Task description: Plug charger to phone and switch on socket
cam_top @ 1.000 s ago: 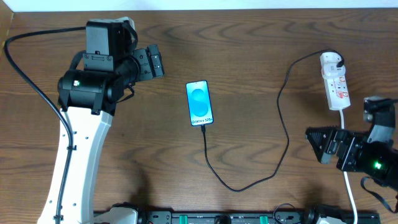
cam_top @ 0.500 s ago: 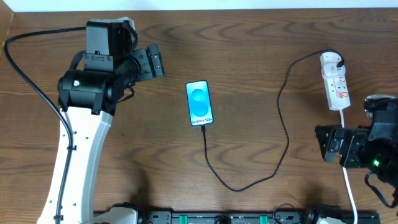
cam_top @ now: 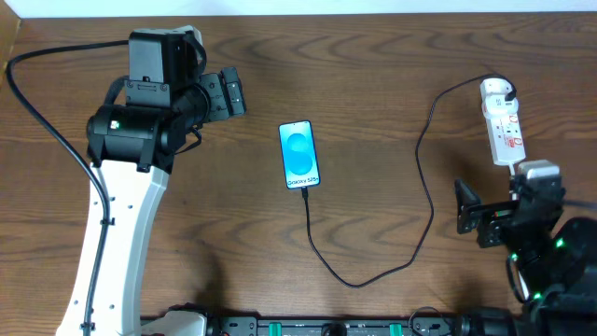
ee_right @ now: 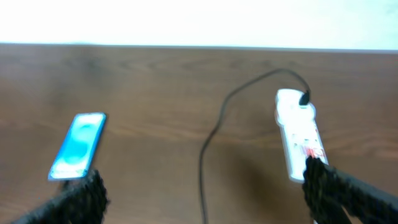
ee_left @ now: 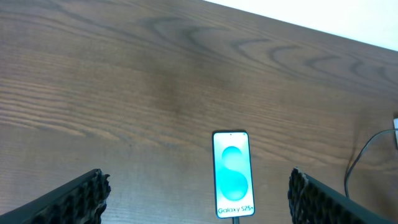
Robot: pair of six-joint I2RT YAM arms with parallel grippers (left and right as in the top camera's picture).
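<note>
The phone (cam_top: 298, 155) lies flat mid-table with its light blue screen up, also in the left wrist view (ee_left: 232, 174) and the right wrist view (ee_right: 79, 144). The charger (cam_top: 309, 229), a thin black cable, meets the phone's bottom edge, loops toward the front and runs up to the far end of the socket (cam_top: 502, 121). The socket is a white strip at the right (ee_right: 298, 134). My left gripper (cam_top: 235, 93) hovers open, left of the phone and apart from it. My right gripper (cam_top: 476, 219) is open and empty, just in front of the socket's near end.
The strip's white cord (cam_top: 525, 289) runs toward the front edge under my right arm. The left arm's white link (cam_top: 117, 243) stretches along the left side. A black rail (cam_top: 326, 327) lines the front edge. Bare wood lies between phone and cable loop.
My right arm has swung and its gripper has shifted back, closer to the strip's near end. The left arm, phone and cable have not moved.
</note>
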